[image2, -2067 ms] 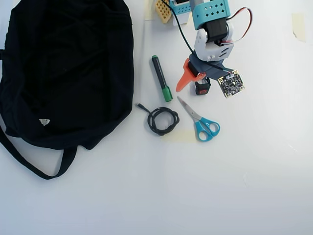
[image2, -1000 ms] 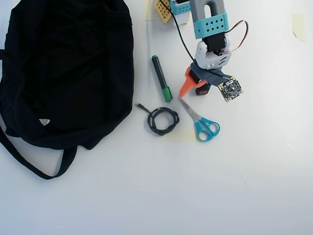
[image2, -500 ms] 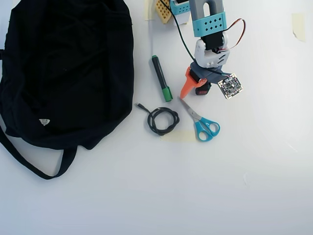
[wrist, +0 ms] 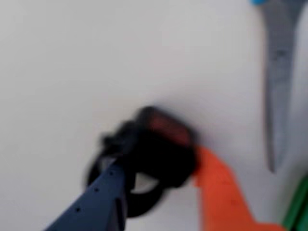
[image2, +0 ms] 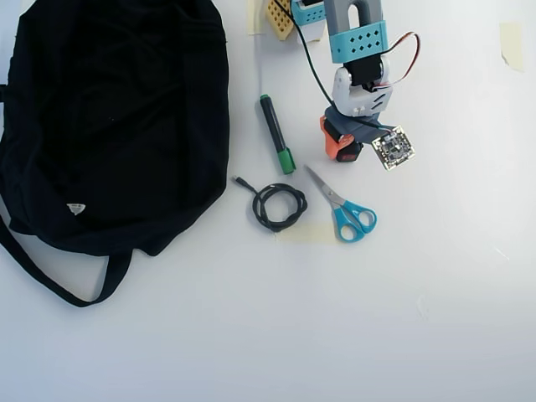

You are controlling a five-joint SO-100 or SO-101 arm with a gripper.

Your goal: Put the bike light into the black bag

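Right now your gripper [wrist: 159,168] is still closing on the bike light [wrist: 161,139]: in the wrist view the dark finger and the orange finger [wrist: 219,192] sit against either side of its small black body, with the red lens facing up and the loop strap [wrist: 139,202] trailing beneath. The picture is blurred, so you cannot tell whether the hold is firm yet or whether the light has left the surface [image2: 335,318]. Overhead, the light [image2: 348,153] shows only as a dark sliver under the gripper [image2: 339,149], with the orange finger drawn in tight against it.

To do this step well, confirm the squeeze before you raise the arm, then lift straight up so the strap clears the scissors [image2: 343,205], which lie just beyond the fingertips. The green marker [image2: 276,134] lies near the gripper on the orange-finger side, and the black bag [image2: 109,126] is well apart on that same side. Carry the light high over the marker and release only above the bag's middle.
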